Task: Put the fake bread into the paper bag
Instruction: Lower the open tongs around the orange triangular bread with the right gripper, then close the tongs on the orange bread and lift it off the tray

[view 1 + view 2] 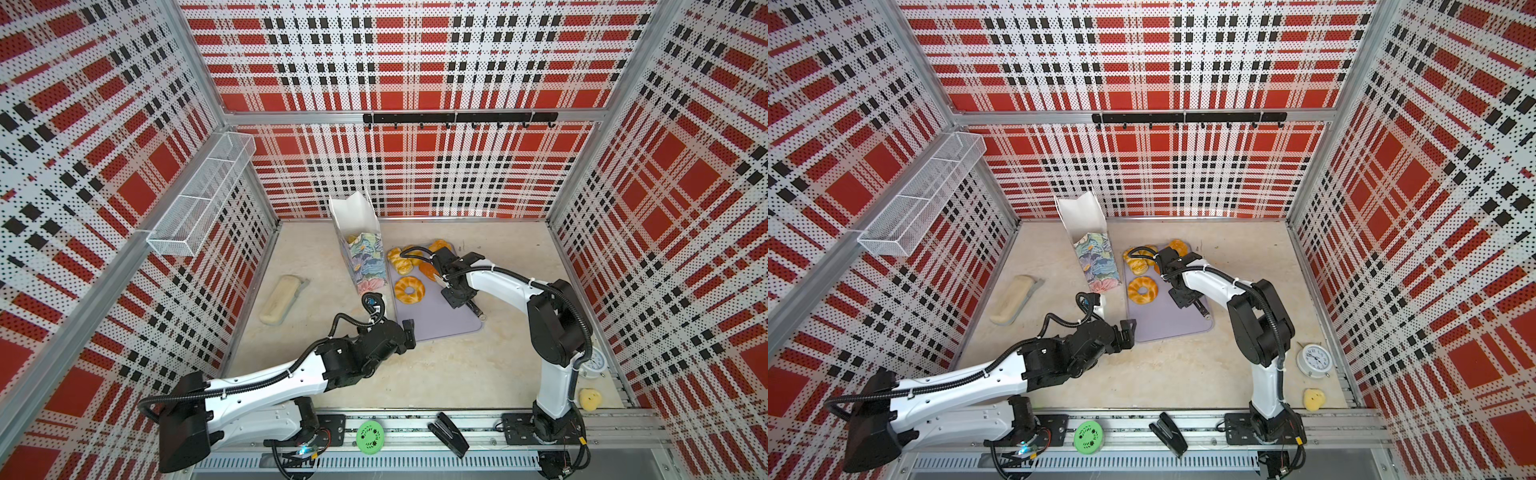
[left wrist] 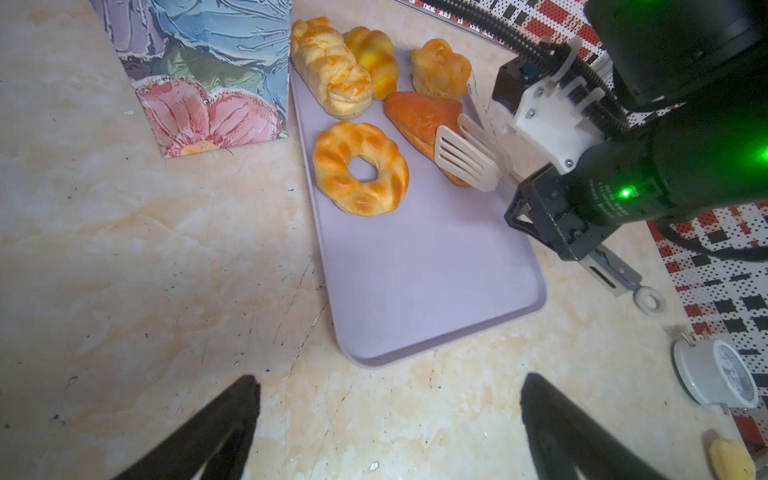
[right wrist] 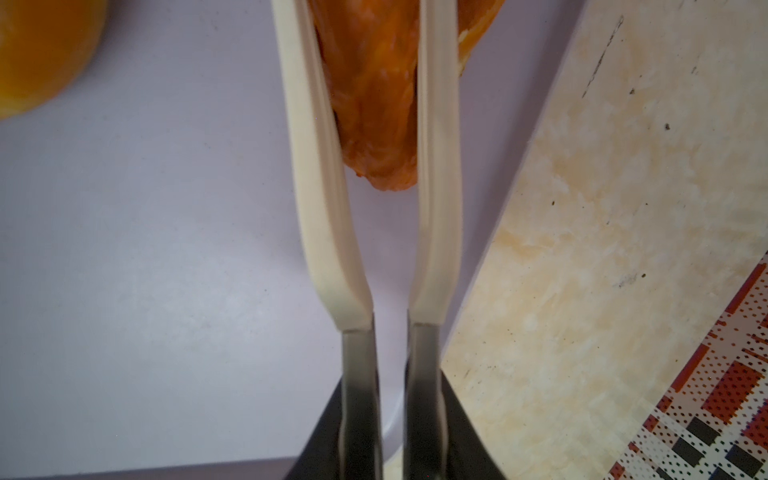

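My right gripper (image 3: 392,440) is clamped on the steel handles of the tongs (image 3: 316,166), squeezing them narrow. Their 2 white blades sit on either side of the orange-brown triangular piece (image 3: 374,104), against its flanks. That piece lies on the lilac tray (image 2: 415,270), not yet lifted as far as I can tell. My left gripper (image 2: 390,384) holds nothing. Its jaws stand wide over the bare table just off the tray's near corner, a little below the middle of both top views.

Beyond the tongs, 4 more pastries lie on the tray: the ring doughnut (image 2: 359,168), a braided roll (image 2: 328,70), a round bun (image 2: 374,58) and a knobbly roll (image 2: 440,66). That makes 5 on the tray, bunched at its far end. My right arm hides part of that end in both top views, so there may be more.

The paper bag (image 1: 365,262) stands upright just left of the tray, at the centre of both top views, with its mouth open. Low inside it, in a top view, a golden-yellow patch (image 1: 352,240) shows, so at least 1 piece is in, though I cannot tell how many. I judge the job under way with the larger share left: at least 5 carries, beginning with this triangular piece.
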Robot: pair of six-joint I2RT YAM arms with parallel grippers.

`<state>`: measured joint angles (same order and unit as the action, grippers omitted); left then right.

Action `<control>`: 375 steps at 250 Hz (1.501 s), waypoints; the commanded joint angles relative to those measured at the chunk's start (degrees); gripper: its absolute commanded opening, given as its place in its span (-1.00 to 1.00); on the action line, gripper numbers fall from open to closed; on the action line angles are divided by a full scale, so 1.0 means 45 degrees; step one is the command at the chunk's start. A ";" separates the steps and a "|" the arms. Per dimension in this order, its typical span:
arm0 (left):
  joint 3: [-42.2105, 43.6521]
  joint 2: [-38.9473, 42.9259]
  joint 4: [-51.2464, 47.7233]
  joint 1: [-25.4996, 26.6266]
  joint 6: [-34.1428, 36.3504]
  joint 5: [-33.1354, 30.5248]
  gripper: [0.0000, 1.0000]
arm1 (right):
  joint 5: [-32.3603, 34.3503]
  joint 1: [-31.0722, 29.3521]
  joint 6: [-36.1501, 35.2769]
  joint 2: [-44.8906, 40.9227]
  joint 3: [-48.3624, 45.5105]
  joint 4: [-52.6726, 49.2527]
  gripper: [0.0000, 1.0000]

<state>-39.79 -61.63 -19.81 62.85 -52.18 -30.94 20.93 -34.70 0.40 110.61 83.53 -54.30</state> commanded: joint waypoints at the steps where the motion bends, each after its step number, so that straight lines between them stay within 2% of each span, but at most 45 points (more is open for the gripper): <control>1: -0.0074 0.0159 -0.0059 0.0076 0.0113 -0.0462 0.99 | -0.0290 -0.0054 -0.0085 -0.0823 -0.0097 -0.0248 -0.58; 140: -0.0718 0.0118 0.0091 0.0096 0.1038 -0.0333 0.99 | -0.0782 -0.0038 0.0223 -0.3120 -0.1500 0.0377 -0.55; 245: -0.1087 0.0292 0.0063 0.0077 0.1625 -0.0312 0.99 | -0.2232 -0.0026 0.0300 -0.4971 -0.2829 0.1467 -0.50; 375: -0.1529 0.1568 -0.1320 -0.0467 0.2237 -0.0255 0.99 | -0.3799 -0.0043 0.0495 -0.6519 -0.3544 0.2140 -0.46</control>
<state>-44.49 -56.14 -22.81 61.78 -43.29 -31.33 6.70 -34.70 2.09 84.75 67.44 -49.08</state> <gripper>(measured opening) 0.993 0.270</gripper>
